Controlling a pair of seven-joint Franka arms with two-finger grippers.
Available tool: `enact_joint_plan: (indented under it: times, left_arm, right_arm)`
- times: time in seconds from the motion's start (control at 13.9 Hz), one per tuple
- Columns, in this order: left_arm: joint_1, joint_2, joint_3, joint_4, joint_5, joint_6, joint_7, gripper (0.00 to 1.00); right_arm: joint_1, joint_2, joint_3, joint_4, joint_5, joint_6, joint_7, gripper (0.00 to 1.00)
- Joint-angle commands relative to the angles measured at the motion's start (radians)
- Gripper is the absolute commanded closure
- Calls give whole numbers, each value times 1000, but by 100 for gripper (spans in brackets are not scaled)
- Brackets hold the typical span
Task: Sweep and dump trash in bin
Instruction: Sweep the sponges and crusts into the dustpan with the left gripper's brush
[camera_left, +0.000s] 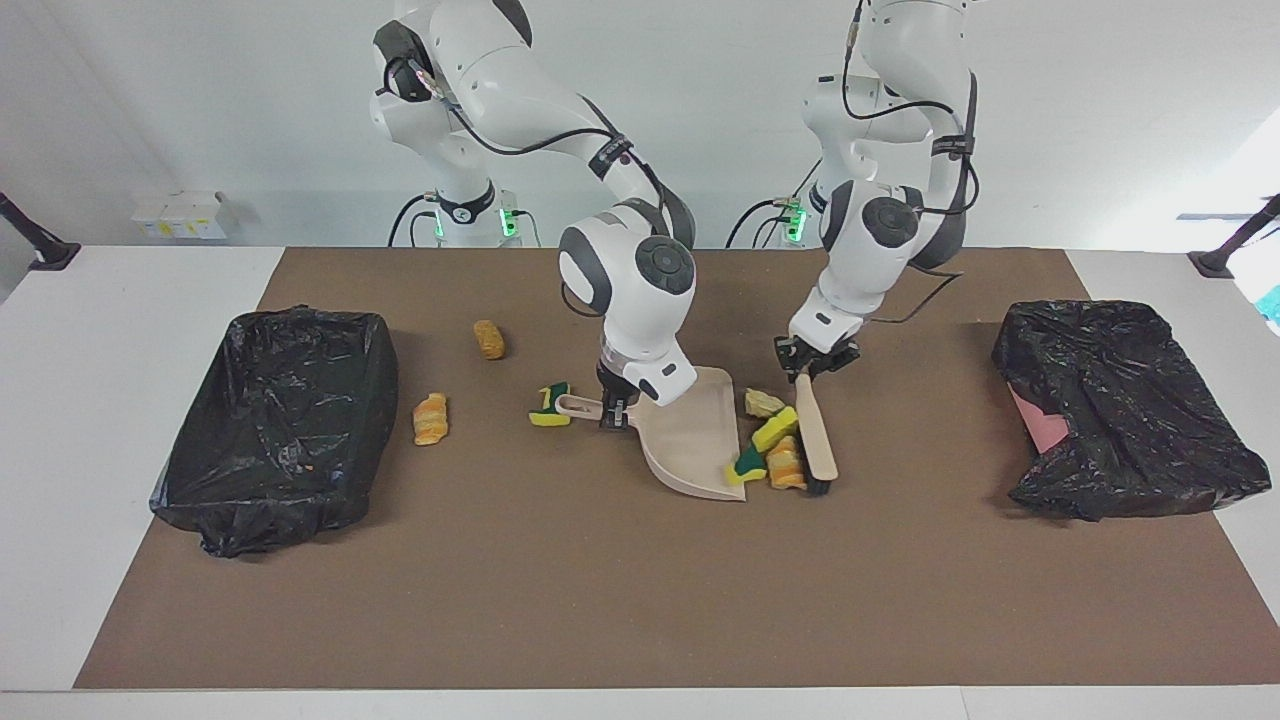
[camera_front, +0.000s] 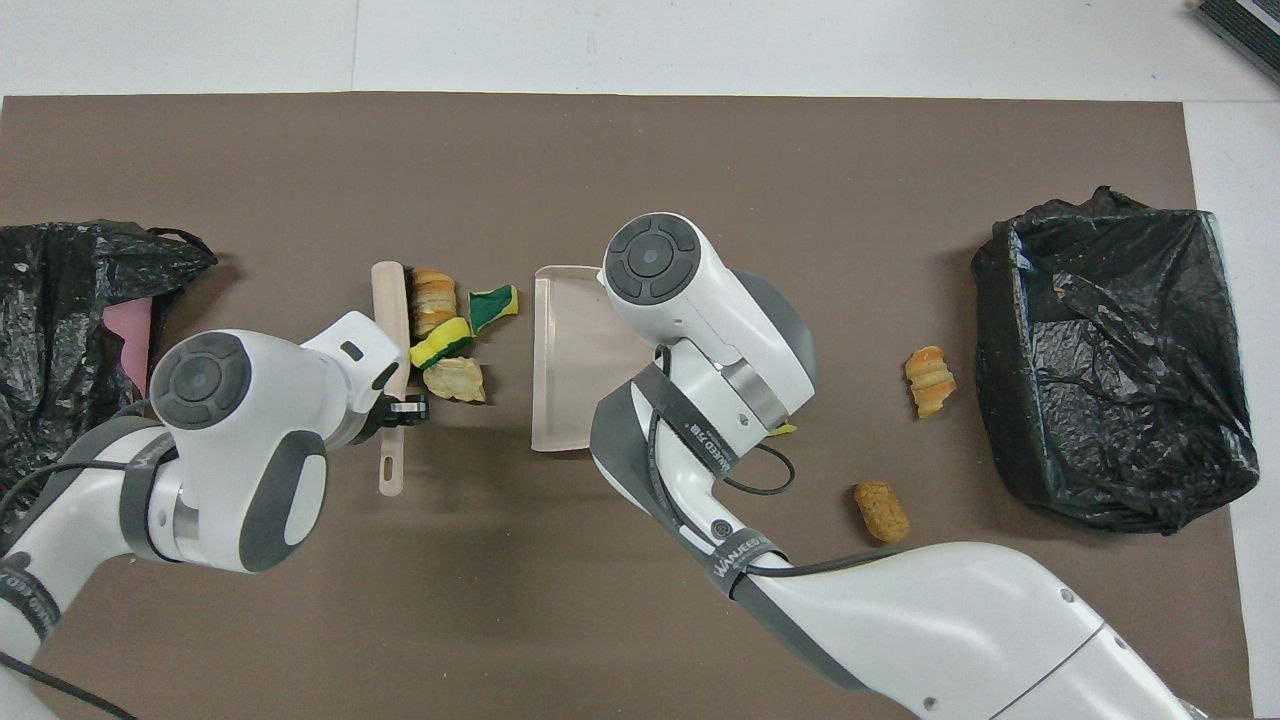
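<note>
The tabletop (camera_left: 640, 600) is carrying two black-lined bins, one at each end: the open bin (camera_left: 285, 420) at the right arm's end and the crumpled bin (camera_left: 1120, 410) at the left arm's end.

The right gripper (camera_left: 612, 408) is sitting low in the middle, its fingers closing on the handle of the beige dustpan (camera_left: 695, 440), whose mouth is facing the left arm's end. The left gripper (camera_left: 815, 362) is clamping the handle of the beige brush (camera_left: 818, 440), its bristle end resting on the tabletop, farther from the robots than the fingers.

Four pieces of trash (camera_left: 775, 445) are bunching between the brush and the dustpan's lip: sponge scraps and bread-like lumps, touching one another. One sponge scrap (camera_left: 550, 405) is lying just beside the right fingers at the dustpan's handle, and two bread lumps, the striped one (camera_left: 431, 418) and the darker one (camera_left: 489, 339), are lying between those fingers and the open bin.

The scraps are probably light, soft and springy, likely to tumble or bounce off the lip, so pushing them low and slowly with the bristles should suit better than pinching.
</note>
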Motion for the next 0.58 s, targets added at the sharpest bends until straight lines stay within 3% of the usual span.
enact_joint_plan:
  times: [0.0, 0.22, 0.5]
  left_arm:
    - [-97, -5, 10, 11, -66, 0, 15, 100]
    - [-118, -14, -43, 19, -118, 16, -11, 100]
    - [-96, -37, -50, 25, -106, 2, -202, 100]
  right_arm:
    - [-11, 4, 11, 0, -16, -7, -22, 100]
    - [-12, 4, 11, -2, -14, -3, -21, 100]
    - [-18, 6, 11, -2, -17, 0, -21, 100]
